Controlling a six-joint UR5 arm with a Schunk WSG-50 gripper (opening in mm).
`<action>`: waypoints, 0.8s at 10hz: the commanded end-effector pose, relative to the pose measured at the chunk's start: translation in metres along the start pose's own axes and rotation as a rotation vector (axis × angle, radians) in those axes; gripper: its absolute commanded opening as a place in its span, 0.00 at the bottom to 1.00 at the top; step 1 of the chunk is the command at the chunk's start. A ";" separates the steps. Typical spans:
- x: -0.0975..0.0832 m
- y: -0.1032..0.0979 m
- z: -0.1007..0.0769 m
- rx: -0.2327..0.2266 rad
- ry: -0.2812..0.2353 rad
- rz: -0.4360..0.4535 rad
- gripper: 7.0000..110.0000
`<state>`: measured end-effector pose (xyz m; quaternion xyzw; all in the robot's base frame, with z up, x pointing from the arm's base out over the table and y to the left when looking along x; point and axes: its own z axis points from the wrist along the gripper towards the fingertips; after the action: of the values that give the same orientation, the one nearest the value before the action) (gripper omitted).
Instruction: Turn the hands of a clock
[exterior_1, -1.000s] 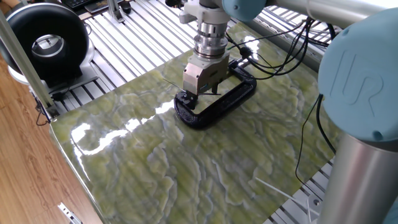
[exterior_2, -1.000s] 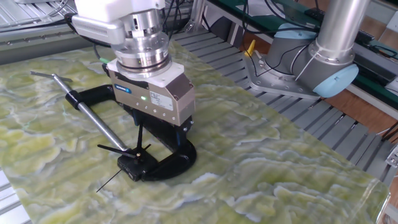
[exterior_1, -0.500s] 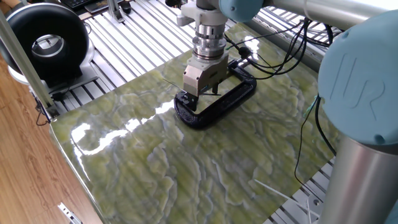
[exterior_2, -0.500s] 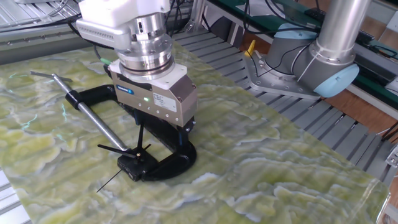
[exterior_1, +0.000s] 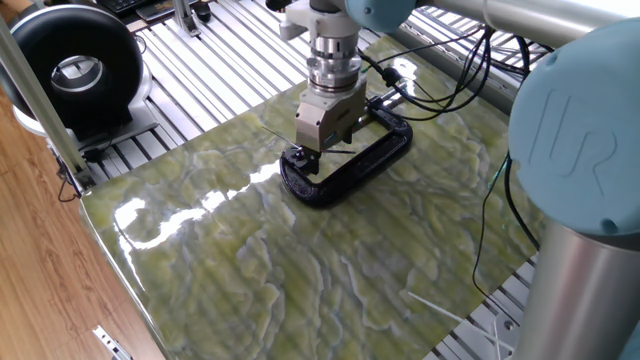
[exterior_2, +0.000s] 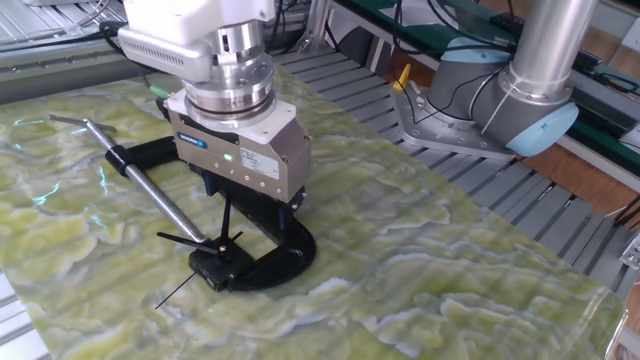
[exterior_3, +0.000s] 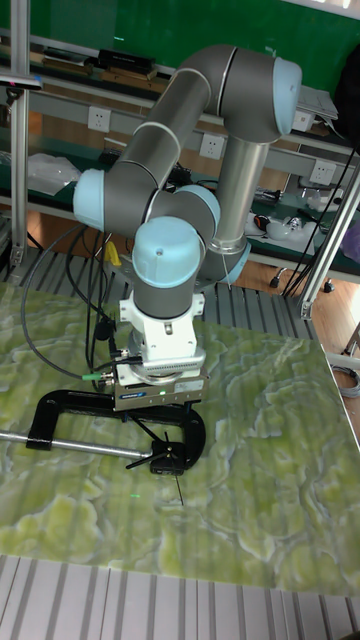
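- Over clamp (exterior_2: 292, 256) jaw end: slight twist of gripper (exterior_2: 250, 218) noted since a second ago; fingers' closure not discernible.
- Hands (exterior_2: 183, 240) unmoved, pointing about 9 and 7 o'clock; turning judged not yet effected.

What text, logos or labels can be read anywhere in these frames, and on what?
"UR", large embossed logo on the blue joint cap of the robot arm.
Blue label on the gripper body, beside a green light: too small to read.
Nothing else legible.
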<state>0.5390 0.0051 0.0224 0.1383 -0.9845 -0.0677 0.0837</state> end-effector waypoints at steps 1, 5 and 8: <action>0.001 0.010 0.004 -0.046 0.005 -0.076 0.15; 0.007 0.014 0.008 -0.071 0.014 -0.094 0.15; 0.015 0.017 0.012 -0.084 0.021 -0.098 0.15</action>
<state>0.5233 0.0144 0.0158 0.1830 -0.9735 -0.0989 0.0954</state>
